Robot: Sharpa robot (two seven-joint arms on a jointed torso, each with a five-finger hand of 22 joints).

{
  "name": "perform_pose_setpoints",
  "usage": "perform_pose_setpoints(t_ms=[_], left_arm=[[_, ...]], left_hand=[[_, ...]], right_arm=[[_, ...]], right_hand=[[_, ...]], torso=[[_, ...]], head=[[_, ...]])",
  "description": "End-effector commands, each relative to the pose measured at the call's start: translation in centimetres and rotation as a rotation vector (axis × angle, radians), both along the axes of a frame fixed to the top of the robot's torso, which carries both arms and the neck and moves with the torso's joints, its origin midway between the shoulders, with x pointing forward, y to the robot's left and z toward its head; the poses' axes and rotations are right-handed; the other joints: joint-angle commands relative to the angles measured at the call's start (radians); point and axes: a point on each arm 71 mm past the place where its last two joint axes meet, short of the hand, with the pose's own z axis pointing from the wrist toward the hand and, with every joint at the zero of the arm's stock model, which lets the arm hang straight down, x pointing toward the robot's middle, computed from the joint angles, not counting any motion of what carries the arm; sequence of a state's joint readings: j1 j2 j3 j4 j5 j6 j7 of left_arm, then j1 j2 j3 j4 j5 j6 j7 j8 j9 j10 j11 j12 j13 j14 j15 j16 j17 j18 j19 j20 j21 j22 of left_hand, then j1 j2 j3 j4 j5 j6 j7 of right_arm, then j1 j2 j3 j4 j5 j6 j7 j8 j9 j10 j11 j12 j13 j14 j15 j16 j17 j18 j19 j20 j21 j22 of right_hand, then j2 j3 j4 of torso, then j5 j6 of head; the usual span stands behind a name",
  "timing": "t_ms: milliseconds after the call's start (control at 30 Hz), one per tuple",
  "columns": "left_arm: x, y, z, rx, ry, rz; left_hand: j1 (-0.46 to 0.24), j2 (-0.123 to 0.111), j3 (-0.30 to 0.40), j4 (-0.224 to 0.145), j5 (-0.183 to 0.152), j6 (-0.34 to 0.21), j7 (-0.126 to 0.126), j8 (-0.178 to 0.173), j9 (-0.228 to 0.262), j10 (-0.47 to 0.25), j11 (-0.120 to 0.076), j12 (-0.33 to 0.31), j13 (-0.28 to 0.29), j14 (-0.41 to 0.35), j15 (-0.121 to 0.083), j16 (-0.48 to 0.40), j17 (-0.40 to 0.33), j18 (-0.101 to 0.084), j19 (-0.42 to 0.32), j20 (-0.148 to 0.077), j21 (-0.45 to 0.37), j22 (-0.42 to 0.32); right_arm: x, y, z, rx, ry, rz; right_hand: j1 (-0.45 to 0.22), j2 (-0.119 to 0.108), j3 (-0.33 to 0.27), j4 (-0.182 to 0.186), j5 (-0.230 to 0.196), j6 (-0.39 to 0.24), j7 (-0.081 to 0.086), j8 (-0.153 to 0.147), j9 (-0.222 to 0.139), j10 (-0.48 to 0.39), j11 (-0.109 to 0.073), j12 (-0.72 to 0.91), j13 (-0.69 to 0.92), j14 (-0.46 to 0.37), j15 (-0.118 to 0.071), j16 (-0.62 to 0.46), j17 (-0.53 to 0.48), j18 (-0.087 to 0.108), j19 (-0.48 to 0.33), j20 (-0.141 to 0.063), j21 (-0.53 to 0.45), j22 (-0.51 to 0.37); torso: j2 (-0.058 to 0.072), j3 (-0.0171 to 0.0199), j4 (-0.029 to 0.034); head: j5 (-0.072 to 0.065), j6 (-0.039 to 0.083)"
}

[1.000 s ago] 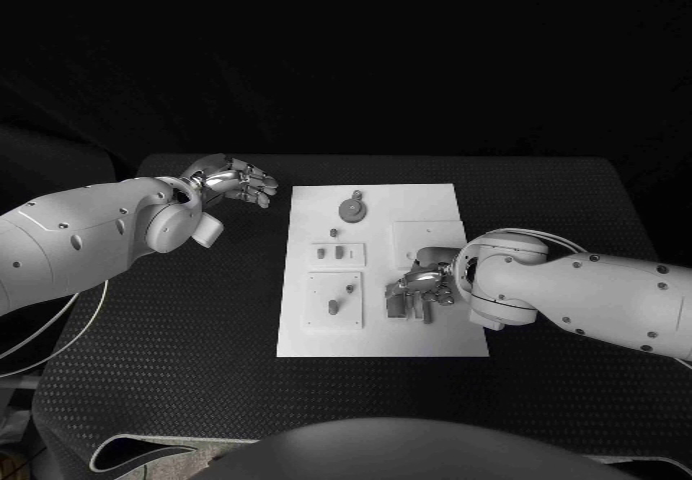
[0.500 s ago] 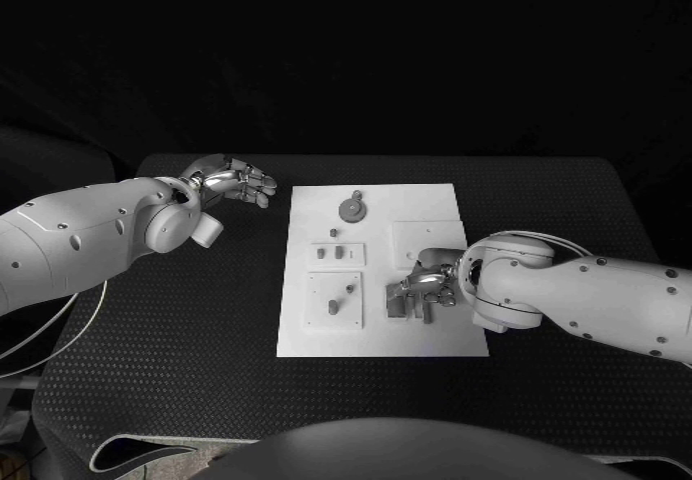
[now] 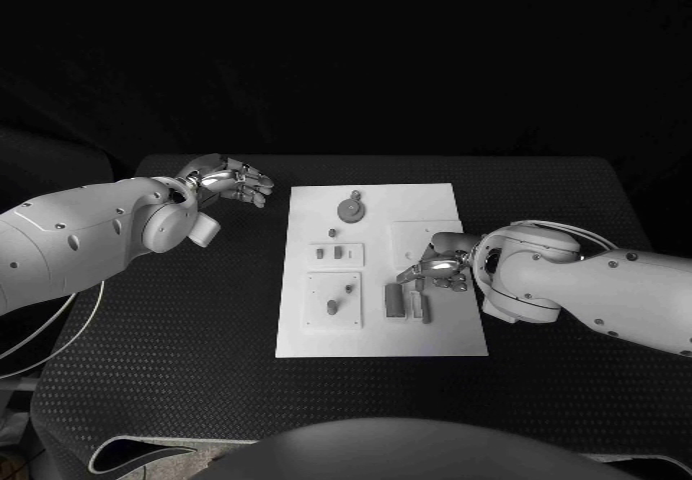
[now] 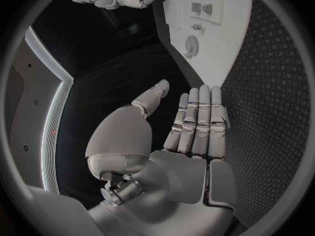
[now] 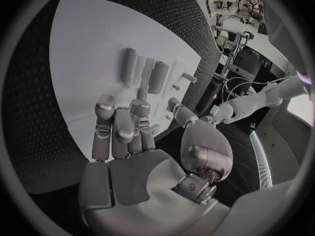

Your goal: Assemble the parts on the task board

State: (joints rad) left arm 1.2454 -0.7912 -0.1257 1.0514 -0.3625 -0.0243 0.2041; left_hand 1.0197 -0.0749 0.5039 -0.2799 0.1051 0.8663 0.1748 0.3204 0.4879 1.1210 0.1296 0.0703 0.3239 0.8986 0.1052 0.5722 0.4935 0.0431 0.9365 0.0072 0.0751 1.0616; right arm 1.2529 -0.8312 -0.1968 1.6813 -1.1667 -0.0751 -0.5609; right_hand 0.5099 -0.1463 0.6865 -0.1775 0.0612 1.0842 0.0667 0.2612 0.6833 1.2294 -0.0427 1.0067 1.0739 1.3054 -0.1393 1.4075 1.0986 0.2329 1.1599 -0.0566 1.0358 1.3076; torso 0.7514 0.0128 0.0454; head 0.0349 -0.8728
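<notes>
The white task board (image 3: 433, 200) lies in the middle of the table. Two grey bars (image 3: 391, 299) (image 3: 420, 304) lie side by side on its near right part. A round grey part (image 3: 352, 209) sits near the far edge, and small pieces (image 3: 330, 254) stand in a square plate left of centre. My right hand (image 3: 437, 268) hovers over the board's right side, just beyond the bars, fingers curled and holding nothing. The right wrist view shows the same hand (image 5: 125, 131) above the bars (image 5: 158, 77). My left hand (image 3: 231, 182) hangs off the board's far left corner, fingers spread and empty.
A second square plate (image 3: 333, 300) with small pegs sits on the board's near left part. In the left wrist view my left hand (image 4: 190, 126) is over the black table, with the board (image 4: 217, 31) and round part (image 4: 191, 46) beyond its fingertips.
My right hand has drawn back from over the two bars, away and to the right, leaving them uncovered on the board. The left hand has not moved.
</notes>
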Motion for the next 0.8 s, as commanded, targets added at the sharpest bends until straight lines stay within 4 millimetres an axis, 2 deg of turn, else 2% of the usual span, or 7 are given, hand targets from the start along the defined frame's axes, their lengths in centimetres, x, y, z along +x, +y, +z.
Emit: perform_pose_setpoints(t_ms=[33,133,200,300,500,633,800], left_arm=[[0.0,-0.2,0.1,-0.012,0.001,-0.015],[0.0,-0.2,0.1,-0.012,0.000,-0.013],[0.0,-0.2,0.1,-0.011,0.000,-0.012],[0.0,-0.2,0.1,-0.012,0.001,-0.013],[0.0,-0.2,0.1,-0.012,0.001,-0.013],[0.0,-0.3,0.1,-0.013,0.002,-0.017],[0.0,-0.4,0.1,-0.013,0.002,-0.018]], left_hand=[[-0.007,0.002,0.002,0.006,0.001,-0.009,0.000,0.004,-0.001,0.004,0.003,0.003,-0.001,0.006,0.003,-0.004,0.001,0.006,-0.001,0.001,0.000,-0.002],[-0.007,0.002,0.002,0.006,0.001,-0.009,0.000,0.004,-0.001,0.004,0.003,0.003,-0.001,0.006,0.003,-0.004,0.002,0.006,-0.001,0.001,0.000,-0.002],[-0.007,0.002,0.002,0.006,0.001,-0.009,0.000,0.004,-0.001,0.004,0.003,0.003,-0.001,0.007,0.003,-0.004,0.002,0.006,-0.001,0.001,0.000,-0.002],[-0.006,0.003,0.003,0.006,0.001,-0.009,0.000,0.004,-0.001,0.004,0.003,0.003,-0.001,0.007,0.003,-0.004,0.002,0.006,-0.001,0.001,0.000,-0.002],[-0.006,0.003,0.003,0.006,0.002,-0.009,0.000,0.004,-0.001,0.004,0.003,0.003,-0.002,0.007,0.003,-0.005,0.002,0.006,-0.001,0.001,0.000,-0.001],[-0.006,0.003,0.004,0.006,0.002,-0.009,0.000,0.004,-0.002,0.004,0.003,0.004,-0.002,0.007,0.003,-0.005,0.003,0.006,-0.001,0.001,0.000,-0.001],[-0.006,0.006,0.005,0.007,0.003,-0.009,0.000,0.005,-0.002,0.004,0.003,0.004,-0.002,0.007,0.003,-0.005,0.004,0.006,-0.001,0.001,0.000,-0.001]], right_arm=[[-0.1,-0.6,0.2,-0.001,-0.015,0.002],[-0.2,-1.7,0.1,-0.034,0.019,0.002],[-0.1,-2.6,-0.2,-0.068,0.060,-0.001],[-0.1,-3.5,-0.5,-0.095,0.090,-0.004],[-0.4,-4.2,-0.9,-0.143,0.109,0.004],[-0.3,-4.0,-1.2,-0.150,0.115,0.005],[-0.6,-3.3,-2.5,-0.136,0.150,0.002]], right_hand=[[0.009,0.003,0.005,-0.003,0.002,0.004,0.000,0.003,0.001,0.008,-0.001,0.004,0.001,0.008,-0.001,0.006,0.002,0.029,0.004,-0.004,0.006,0.014],[0.022,0.022,0.002,-0.020,0.000,0.005,0.000,0.003,0.002,0.011,-0.001,0.005,0.001,0.011,-0.001,0.006,0.004,0.029,0.006,-0.005,0.008,0.015],[0.064,0.063,-0.002,-0.073,0.001,0.005,0.001,0.004,0.002,0.013,0.000,0.004,0.000,0.011,0.001,0.004,0.001,0.029,0.006,-0.005,0.009,0.015],[0.082,0.074,-0.008,-0.094,0.002,0.005,0.001,0.003,0.001,0.013,0.001,0.002,-0.002,0.009,0.003,0.002,-0.001,0.029,0.004,-0.002,0.007,0.015],[0.096,0.072,-0.013,-0.106,0.002,0.006,0.002,0.003,0.001,0.011,0.002,0.001,-0.003,0.005,0.004,-0.001,-0.006,0.029,0.001,0.001,0.006,0.015],[0.094,0.068,-0.018,-0.103,0.002,0.007,0.002,0.004,0.001,0.009,0.002,-0.001,-0.003,0.002,0.005,-0.003,-0.008,0.029,-0.001,0.003,0.005,0.015],[0.086,0.067,-0.023,-0.093,0.002,0.010,0.002,0.004,0.001,0.009,0.001,-0.001,-0.004,0.002,0.006,-0.002,-0.005,0.029,-0.002,0.005,0.003,0.014]], torso=[[0.000,0.0009,0.0005],[0.000,0.0001,-0.0004],[0.000,-0.0012,-0.0011],[0.000,-0.0016,-0.0015],[0.000,0.0015,-0.0028],[0.000,-0.0006,-0.0021],[0.000,-0.0001,0.0002]], head=[[0.000,0.000],[0.000,0.000],[-0.003,0.000],[-0.002,0.000],[-0.003,0.000],[-0.007,0.000],[-0.009,0.000]])
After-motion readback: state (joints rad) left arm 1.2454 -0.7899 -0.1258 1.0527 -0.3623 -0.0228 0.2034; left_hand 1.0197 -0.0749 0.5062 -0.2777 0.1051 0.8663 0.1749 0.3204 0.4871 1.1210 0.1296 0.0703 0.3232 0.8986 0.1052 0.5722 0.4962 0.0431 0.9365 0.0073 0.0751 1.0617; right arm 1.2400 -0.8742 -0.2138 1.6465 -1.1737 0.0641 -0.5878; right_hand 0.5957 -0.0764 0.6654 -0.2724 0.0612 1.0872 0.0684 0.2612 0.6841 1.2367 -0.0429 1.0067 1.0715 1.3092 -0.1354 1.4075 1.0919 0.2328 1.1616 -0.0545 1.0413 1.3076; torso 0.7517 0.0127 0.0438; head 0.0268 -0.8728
